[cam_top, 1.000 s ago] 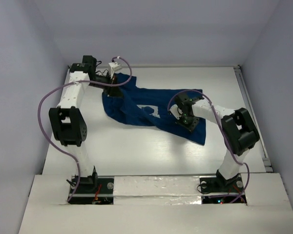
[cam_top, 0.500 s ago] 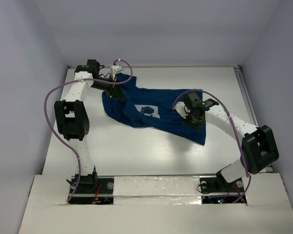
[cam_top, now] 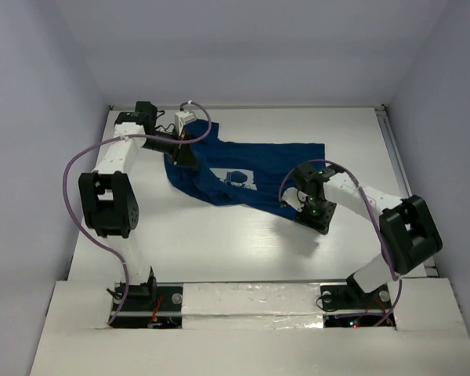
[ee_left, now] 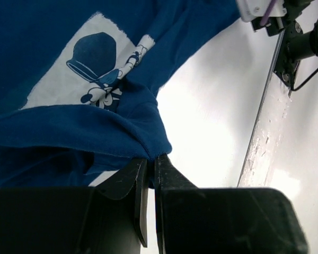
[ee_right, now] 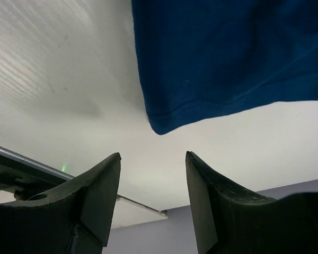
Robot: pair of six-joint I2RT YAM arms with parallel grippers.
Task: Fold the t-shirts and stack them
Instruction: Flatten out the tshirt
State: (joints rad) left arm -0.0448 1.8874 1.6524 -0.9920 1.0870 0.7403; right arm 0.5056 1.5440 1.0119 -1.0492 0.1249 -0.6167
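The navy t-shirt point(cam_top: 251, 178) lies crumpled and spread across the middle of the white table point(cam_top: 219, 235), its white chest graphic point(cam_top: 239, 178) facing up. My left gripper point(cam_top: 182, 153) is at the shirt's far left edge, shut on a fold of the blue cloth point(ee_left: 143, 140) beside the graphic point(ee_left: 90, 63); its tips point(ee_left: 152, 157) meet with fabric pinched between them. My right gripper point(cam_top: 318, 216) hovers over the shirt's near right corner. It is open point(ee_right: 152, 155), and the hemmed corner point(ee_right: 160, 127) lies just beyond the fingertips, untouched.
A metal rail point(cam_top: 393, 157) runs along the table's right edge. Grey walls close in the table on three sides. Purple cables point(cam_top: 200, 117) loop off both arms. Bare white tabletop point(ee_right: 58, 69) lies to the left of the shirt's corner.
My right gripper has opened wide and moved toward the near side, down to the shirt's near right corner. My left gripper stays shut on the cloth, shifting only slightly.
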